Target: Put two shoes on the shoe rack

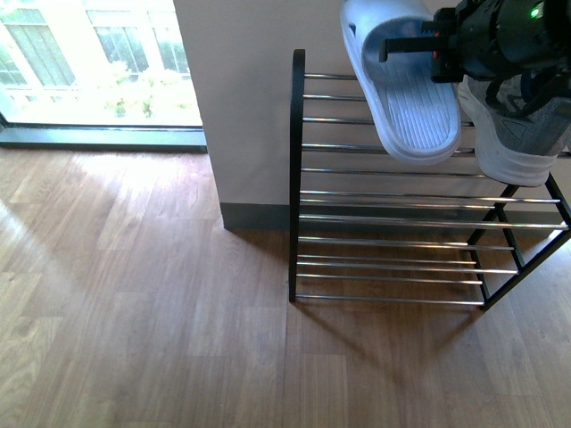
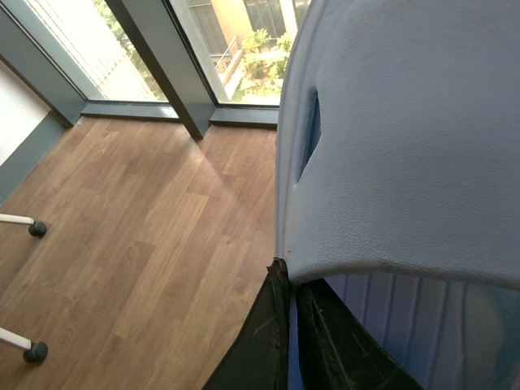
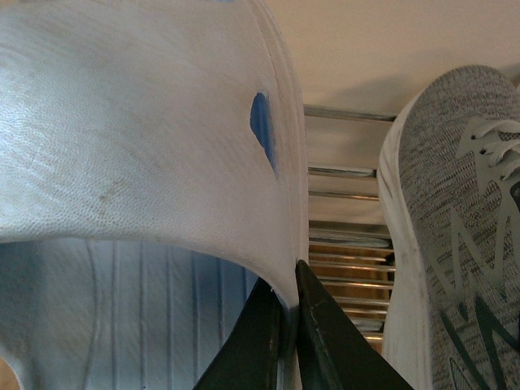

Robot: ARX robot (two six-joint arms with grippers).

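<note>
Right end effector (image 1: 387, 49): clamped on the strap of a slipper (image 1: 406, 89). I am holding it heel-down above the rack (image 1: 296, 178), just beside the sneaker (image 1: 517, 134) that is resting on the top rods (image 1: 384, 147) at the right end.

Left end effector (image 2: 288, 280): also pinched shut, on the strap edge of a blue slipper, with the floor (image 2: 162, 227) and a window behind it. It is not showing in the front view, and I cannot tell whether this is a second slipper.

Risks, as I judge them:
- The grip is only a thin pinch on a soft strap edge, so a quick move may be peeling the slipper loose.
- The slipper is hanging steeply. If released like this, the heel may be poking between rods and tipping or dropping through to a lower tier.
- It is close to the sneaker, so swinging right while lowering may be nudging the sneaker off the end of the rack.
- The rods are smooth, so the sole may be sliding if set down tilted.
</note>
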